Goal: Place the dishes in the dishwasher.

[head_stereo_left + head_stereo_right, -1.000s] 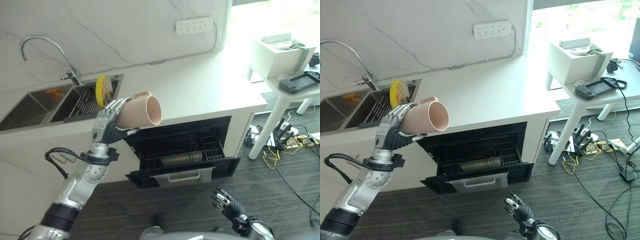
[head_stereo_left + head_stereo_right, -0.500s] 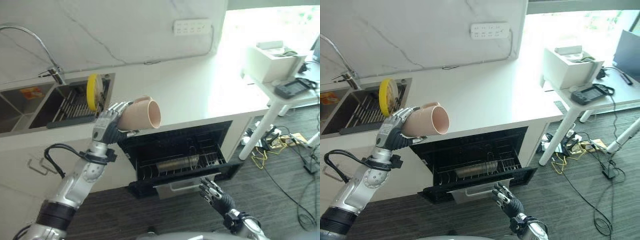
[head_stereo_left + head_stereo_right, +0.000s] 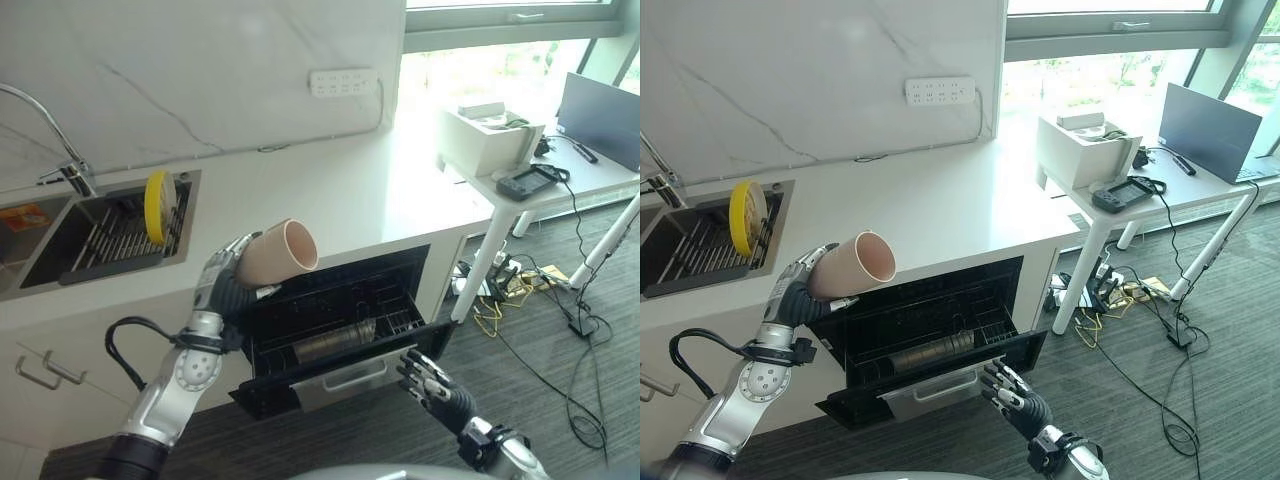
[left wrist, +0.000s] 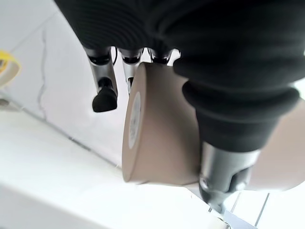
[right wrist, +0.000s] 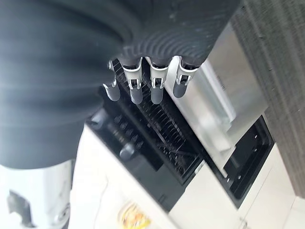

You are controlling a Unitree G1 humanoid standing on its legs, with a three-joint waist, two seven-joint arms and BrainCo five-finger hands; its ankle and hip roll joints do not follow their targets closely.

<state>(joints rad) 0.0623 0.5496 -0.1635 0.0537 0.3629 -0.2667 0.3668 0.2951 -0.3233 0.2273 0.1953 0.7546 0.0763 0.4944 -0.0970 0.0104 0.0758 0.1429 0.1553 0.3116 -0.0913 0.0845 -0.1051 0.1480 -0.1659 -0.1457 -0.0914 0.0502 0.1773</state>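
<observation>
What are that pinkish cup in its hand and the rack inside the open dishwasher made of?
The cup looks like matte plastic: even beige-pink, no shine, thin rim; glazeless ceramic is possible. The rack in the dishwasher looks like dark coated wire: thin prongs in rows.

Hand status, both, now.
Left hand: shut on the beige cup, held over the open dishwasher drawer.
Right hand: open, holding nothing, low before the drawer.
</observation>
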